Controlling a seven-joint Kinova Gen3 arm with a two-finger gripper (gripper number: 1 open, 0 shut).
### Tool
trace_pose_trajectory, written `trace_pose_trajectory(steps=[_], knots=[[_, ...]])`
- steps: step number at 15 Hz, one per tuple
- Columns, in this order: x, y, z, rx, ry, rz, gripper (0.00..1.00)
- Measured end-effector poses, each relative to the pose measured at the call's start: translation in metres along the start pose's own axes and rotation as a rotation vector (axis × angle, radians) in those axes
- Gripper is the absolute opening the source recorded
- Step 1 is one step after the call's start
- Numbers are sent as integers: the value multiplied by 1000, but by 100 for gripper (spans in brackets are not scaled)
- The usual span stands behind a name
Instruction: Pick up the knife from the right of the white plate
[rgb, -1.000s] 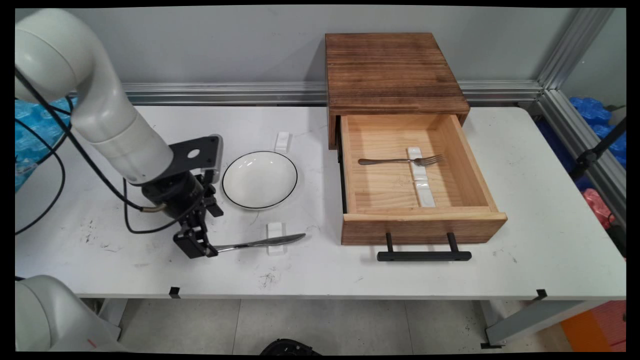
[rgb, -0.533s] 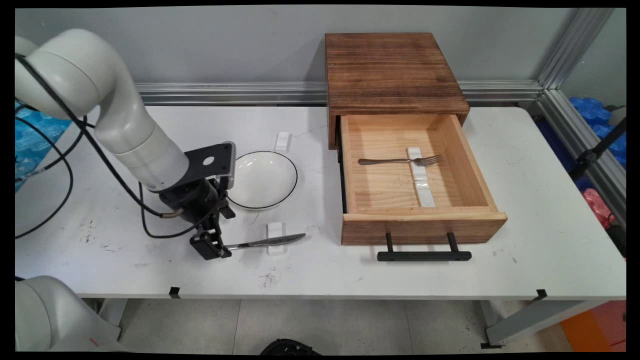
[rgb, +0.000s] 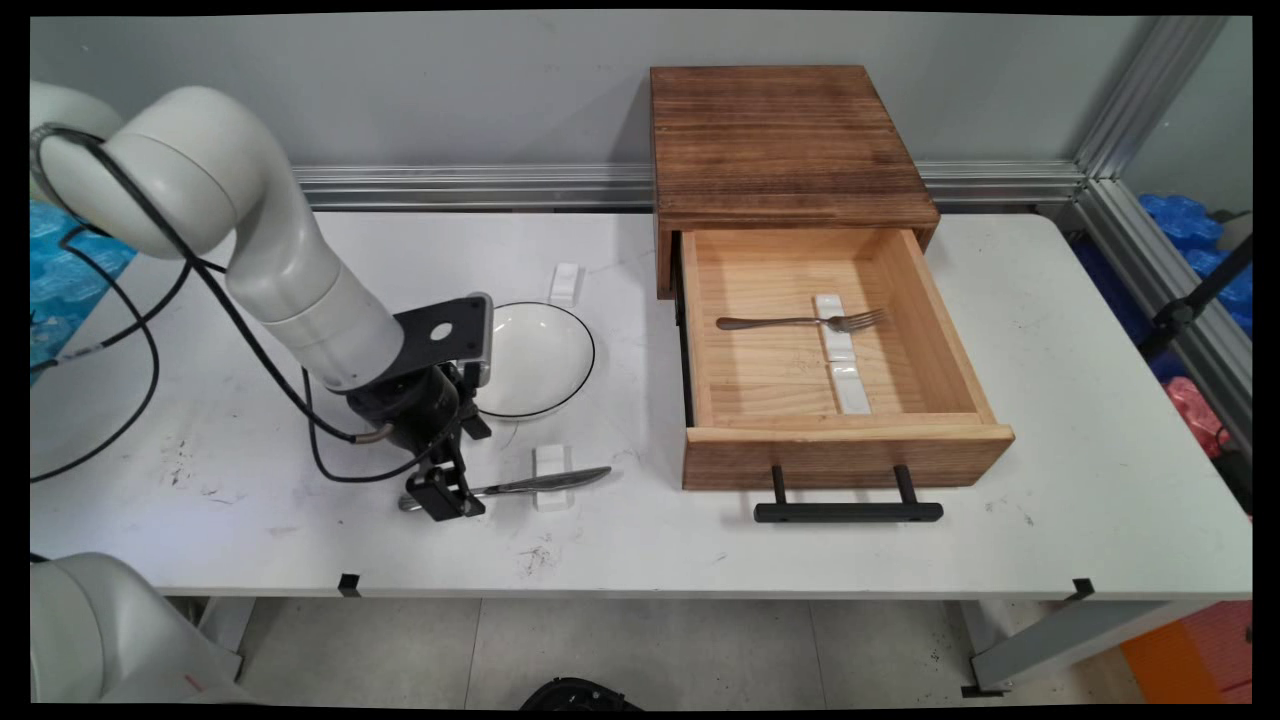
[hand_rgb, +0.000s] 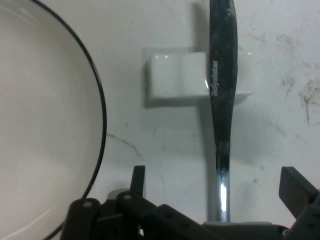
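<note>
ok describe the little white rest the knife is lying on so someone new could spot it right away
Start at the open wooden drawer on the white table and look left of its front panel, just below the black-rimmed white plate. The white rest sits there. Unlike the bare rest above the plate, it carries a silver knife, with the end effector over the handle end.

We see a polished metal knife (hand_rgb: 220, 125), mirror-bright along its handle, lying across a small glossy white ceramic rest (hand_rgb: 177, 80). At twelve o'clock of it, the white plate (hand_rgb: 45, 125) looks glazed and smooth, with a thin black rim. The white table (rgb: 1080, 420) is matt and scuffed with dark marks. The drawer (rgb: 850, 455) is pale raw wood, its cabinet (rgb: 785, 140) dark, grainy, stained wood. The gripper (rgb: 443, 493) looks like matt black plastic.
</note>
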Motion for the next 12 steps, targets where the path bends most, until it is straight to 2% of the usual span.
trace_pose_trajectory(steps=[12], knots=[[9, 1, 18, 3, 13, 26, 100]])
